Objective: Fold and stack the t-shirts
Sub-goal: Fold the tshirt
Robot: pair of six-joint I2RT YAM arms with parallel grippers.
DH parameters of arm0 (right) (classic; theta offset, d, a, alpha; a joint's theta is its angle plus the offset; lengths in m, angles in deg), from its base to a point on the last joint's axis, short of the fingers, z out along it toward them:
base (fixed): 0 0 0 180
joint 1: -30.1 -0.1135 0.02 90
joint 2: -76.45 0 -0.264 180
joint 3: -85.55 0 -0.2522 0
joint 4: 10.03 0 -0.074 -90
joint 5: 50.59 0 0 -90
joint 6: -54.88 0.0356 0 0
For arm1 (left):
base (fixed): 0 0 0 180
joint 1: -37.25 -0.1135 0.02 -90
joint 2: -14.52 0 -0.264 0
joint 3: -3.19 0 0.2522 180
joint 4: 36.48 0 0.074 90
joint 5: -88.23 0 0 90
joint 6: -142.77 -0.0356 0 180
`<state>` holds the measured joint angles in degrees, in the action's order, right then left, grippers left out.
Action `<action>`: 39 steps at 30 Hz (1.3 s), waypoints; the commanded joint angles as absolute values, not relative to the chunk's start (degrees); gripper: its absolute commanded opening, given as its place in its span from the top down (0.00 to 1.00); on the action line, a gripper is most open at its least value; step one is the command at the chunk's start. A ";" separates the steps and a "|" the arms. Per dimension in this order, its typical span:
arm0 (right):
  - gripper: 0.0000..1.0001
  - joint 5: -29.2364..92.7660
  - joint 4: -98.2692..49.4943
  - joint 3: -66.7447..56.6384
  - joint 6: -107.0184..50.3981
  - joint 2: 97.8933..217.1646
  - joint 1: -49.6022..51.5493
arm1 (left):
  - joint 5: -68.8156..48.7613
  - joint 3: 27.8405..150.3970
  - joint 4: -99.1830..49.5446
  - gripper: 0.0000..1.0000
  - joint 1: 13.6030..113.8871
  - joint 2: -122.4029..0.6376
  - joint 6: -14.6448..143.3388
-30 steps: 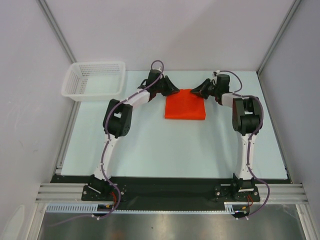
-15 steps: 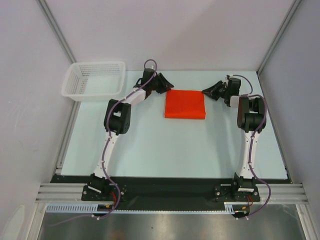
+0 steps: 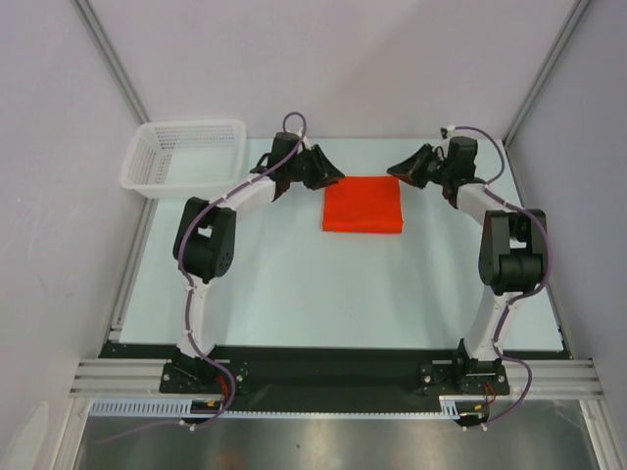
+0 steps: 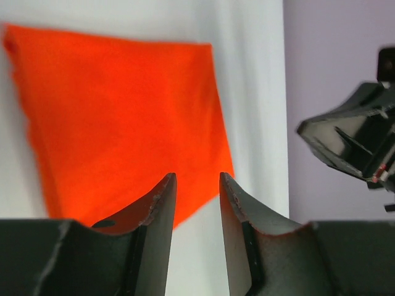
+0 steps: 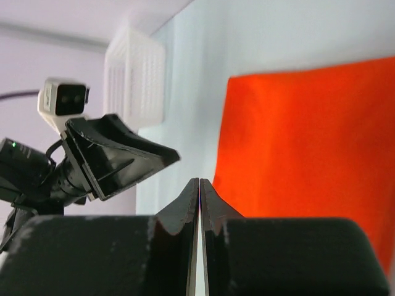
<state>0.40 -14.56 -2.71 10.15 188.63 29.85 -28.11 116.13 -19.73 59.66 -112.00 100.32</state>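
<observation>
The t-shirt [image 3: 363,205] lies folded into a flat orange-red rectangle on the tabletop [image 3: 294,294], toward the far side and about midway between the two arms. Its edges look straight and no sleeve sticks out. The left gripper [image 3: 331,174] is well above the t-shirt's far left corner. In the left wrist view its two fingers stand apart with a narrow gap between them (the cloth shows beyond the tips, not between them), so it is open and holds nothing. The right gripper [image 3: 396,169] is well above the far right corner, pointing across toward the left gripper. The right wrist view shows its fingers pressed together tip to tip, closed with nothing caught in them. Neither gripper touches the cloth. Both arms reach toward the far side with their elbows bent outward. A white mesh basket [image 3: 184,157] stands at the far left of the tabletop, well apart from the t-shirt.
</observation>
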 commanded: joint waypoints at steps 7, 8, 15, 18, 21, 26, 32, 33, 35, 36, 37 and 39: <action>0.92 -7.52 7.04 -16.43 18.57 194.39 23.86 | -35.60 103.44 -38.79 0.62 65.28 -112.83 108.74; 0.93 -7.44 10.19 -17.83 19.45 194.83 24.03 | -35.69 101.35 -40.80 0.63 65.20 -113.35 109.10; 0.94 -6.39 16.82 -29.08 19.38 195.72 27.89 | -33.32 91.84 -42.14 0.66 63.18 -112.40 107.53; 0.95 -6.73 15.33 -30.33 18.49 193.52 28.60 | -32.18 90.51 -39.52 0.66 62.73 -110.90 105.16; 0.95 -7.35 9.71 -28.31 16.12 189.75 28.26 | -29.54 92.88 -30.99 0.66 64.31 -106.60 97.17; 0.95 -6.39 1.79 -24.89 13.12 183.77 26.68 | -27.17 93.24 -25.97 0.64 66.16 -99.48 94.87; 0.95 -4.63 7.82 -22.85 17.07 188.50 25.35 | -31.55 95.61 -33.78 0.64 66.78 -106.21 101.98; 0.95 -3.84 8.81 -23.20 17.52 189.38 25.62 | -31.91 95.79 -35.18 0.64 66.86 -107.46 104.25; 0.95 -3.66 13.18 -23.99 18.48 192.45 26.14 | -32.52 95.88 -39.57 0.64 66.60 -110.18 106.72; 0.95 -3.49 14.34 -24.43 19.27 193.59 27.02 | -32.44 95.88 -40.98 0.65 66.25 -112.19 108.73; 0.95 -3.66 15.48 -25.39 19.45 195.43 27.37 | -31.66 95.79 -42.04 0.65 66.16 -113.08 109.19; 0.96 -3.84 17.69 -26.63 19.20 196.77 28.69 | -30.95 95.70 -42.23 0.66 65.90 -114.67 109.80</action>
